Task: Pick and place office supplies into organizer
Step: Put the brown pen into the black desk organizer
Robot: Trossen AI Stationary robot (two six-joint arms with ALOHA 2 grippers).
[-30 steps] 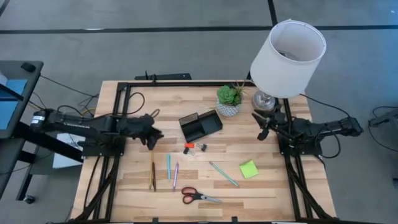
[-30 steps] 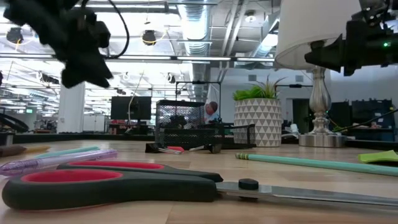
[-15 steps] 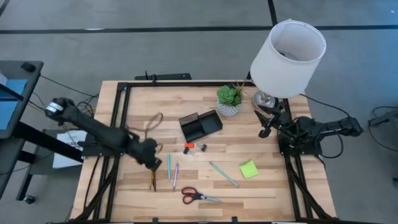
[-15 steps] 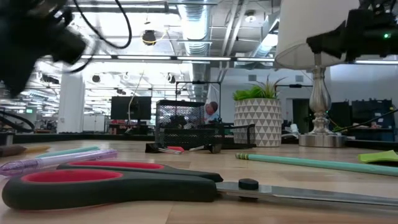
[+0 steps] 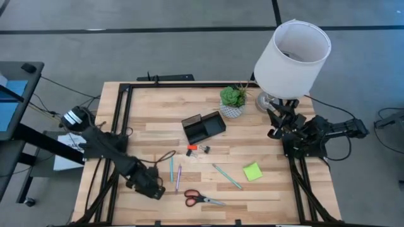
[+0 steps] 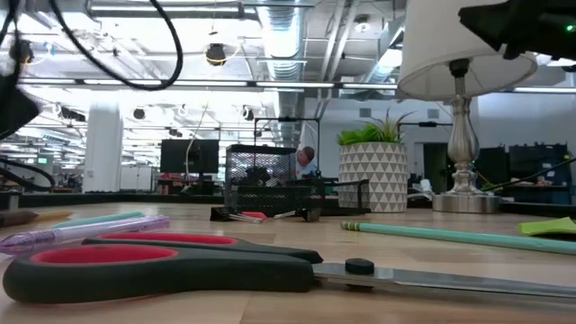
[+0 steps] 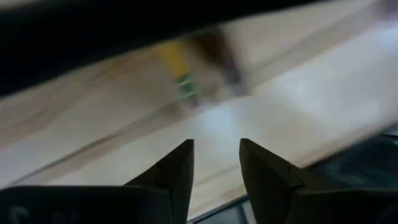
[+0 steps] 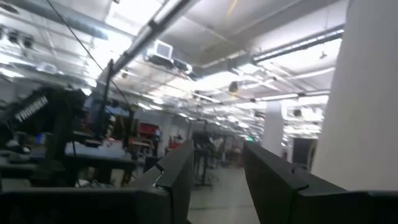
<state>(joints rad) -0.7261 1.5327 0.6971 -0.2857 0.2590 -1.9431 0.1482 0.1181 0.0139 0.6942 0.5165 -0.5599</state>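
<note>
While low over brown pen (image 5: 154, 178): left tool (image 5: 150, 188) parted, empty. Straddle across shaft, descend square, pinch mid-length. Right tool (image 5: 273, 116) parted, idle beside lamp.

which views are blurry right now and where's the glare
Left wrist view: motion-smeared, the wooden table and a yellowish pen streaked. Low view: the red-handled scissors up close look soft, bright ceiling lights wash out the background. Right wrist view: hazy, with ceiling glare. High view: evenly lit and sharp.

The left arm stretches forward and low, its left claw (image 5: 150, 187) angled down with fingers parted and empty. The right claw (image 5: 273, 122) is raised, fingers apart, empty.
</note>
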